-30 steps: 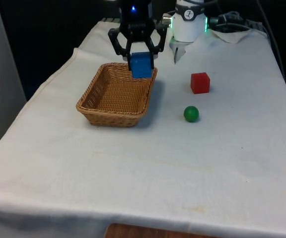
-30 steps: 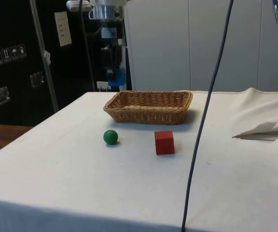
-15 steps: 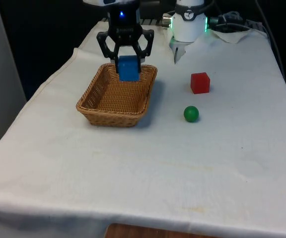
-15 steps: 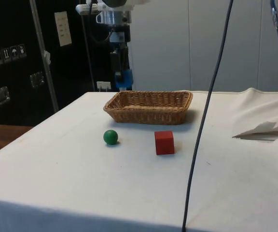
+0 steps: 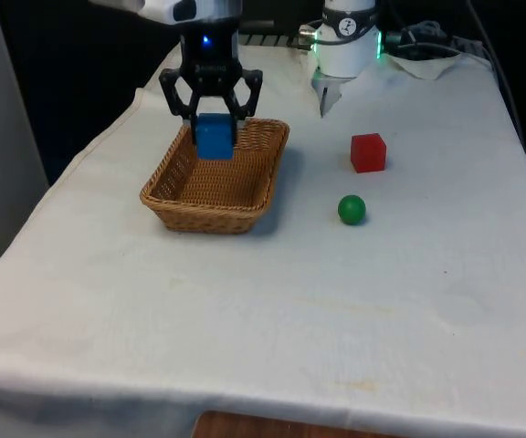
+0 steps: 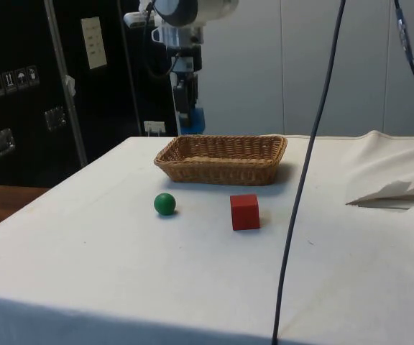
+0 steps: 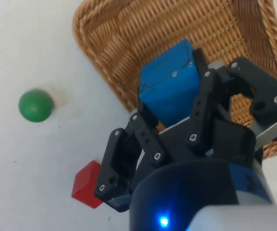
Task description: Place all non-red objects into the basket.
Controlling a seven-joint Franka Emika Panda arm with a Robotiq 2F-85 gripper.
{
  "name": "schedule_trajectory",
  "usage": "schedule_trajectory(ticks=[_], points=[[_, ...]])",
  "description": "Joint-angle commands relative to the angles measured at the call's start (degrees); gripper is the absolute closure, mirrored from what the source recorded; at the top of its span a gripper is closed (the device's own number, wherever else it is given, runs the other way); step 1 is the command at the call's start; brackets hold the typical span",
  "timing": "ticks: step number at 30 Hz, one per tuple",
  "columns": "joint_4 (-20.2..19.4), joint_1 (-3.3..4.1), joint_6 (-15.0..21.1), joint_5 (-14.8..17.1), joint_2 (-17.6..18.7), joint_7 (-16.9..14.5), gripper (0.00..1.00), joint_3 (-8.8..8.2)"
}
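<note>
So going across the front view from its left: the wicker basket [image 5: 215,178] sits toward that side of the table, and the gripper [image 5: 212,117] has slid over in the last second from the basket's near right corner to hang above its near end, properly inside the rim line now. It's clamped on the blue block [image 5: 214,136], fingers pinching it from both sides, and the wrist view shows the blue block [image 7: 169,89] with basket weave right underneath it rather than cloth. From the side view the block [image 6: 195,120] is hanging clear above the basket rim [image 6: 221,139], not down in it. So my read is the carry part is pretty much done and it just needs a lowering or a drop to bank the first non-red thing. Further toward the front view's right, the green ball [image 5: 352,209] is sitting on the cloth, well apart from the basket, so that's the one left to fetch. The red cube [image 5: 368,152] is just behind it and should stay put.
</note>
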Motion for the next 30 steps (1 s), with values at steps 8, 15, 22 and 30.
schedule_trajectory(ticks=[8,15,22,30], points=[[-2.06,0.00,5.21,0.74,0.92,0.06,0.99,0.23],[-2.81,-0.23,9.11,2.69,3.15,0.40,0.99,0.80],[-2.75,-0.34,10.14,4.53,4.47,0.11,0.99,1.09],[-2.69,-0.34,10.03,4.98,5.27,0.11,0.99,1.26]])
